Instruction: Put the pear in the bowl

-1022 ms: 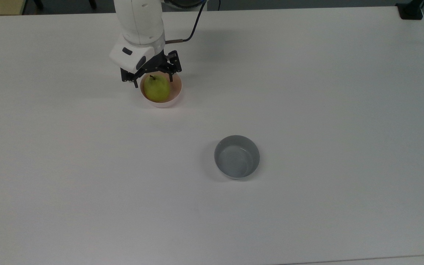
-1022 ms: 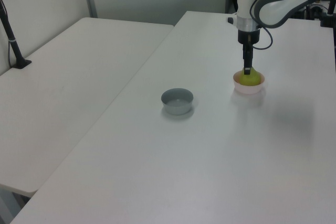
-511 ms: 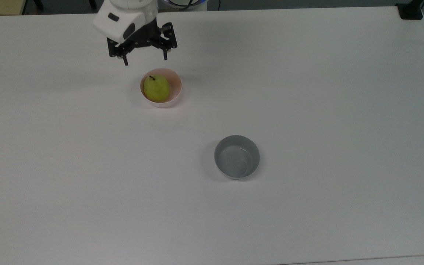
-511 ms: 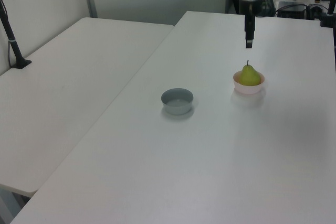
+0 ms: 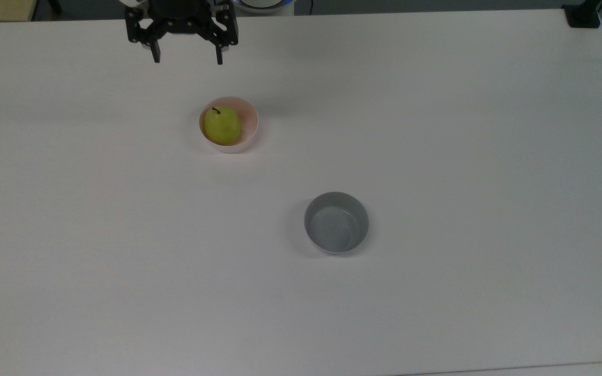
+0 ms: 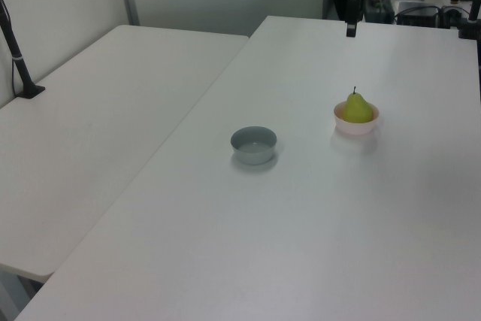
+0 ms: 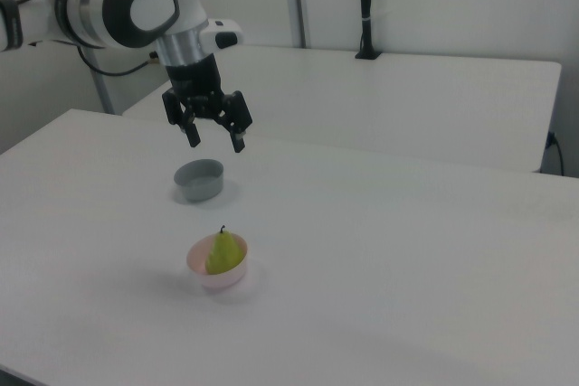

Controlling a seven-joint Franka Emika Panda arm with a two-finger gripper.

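My gripper [image 5: 186, 56], wide open w/ nothing held, has lifted clear; pear [image 5: 222, 125] sits in pink bowl [image 5: 249, 125], so task looks complete.

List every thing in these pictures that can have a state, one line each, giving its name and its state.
pear: in the pink bowl, stem up, not held.
pink bowl: upright on the table, holding the pear.
grey bowl: upright on the table, empty.
gripper: fingers open, holding nothing, raised above the table, apart from both bowls.
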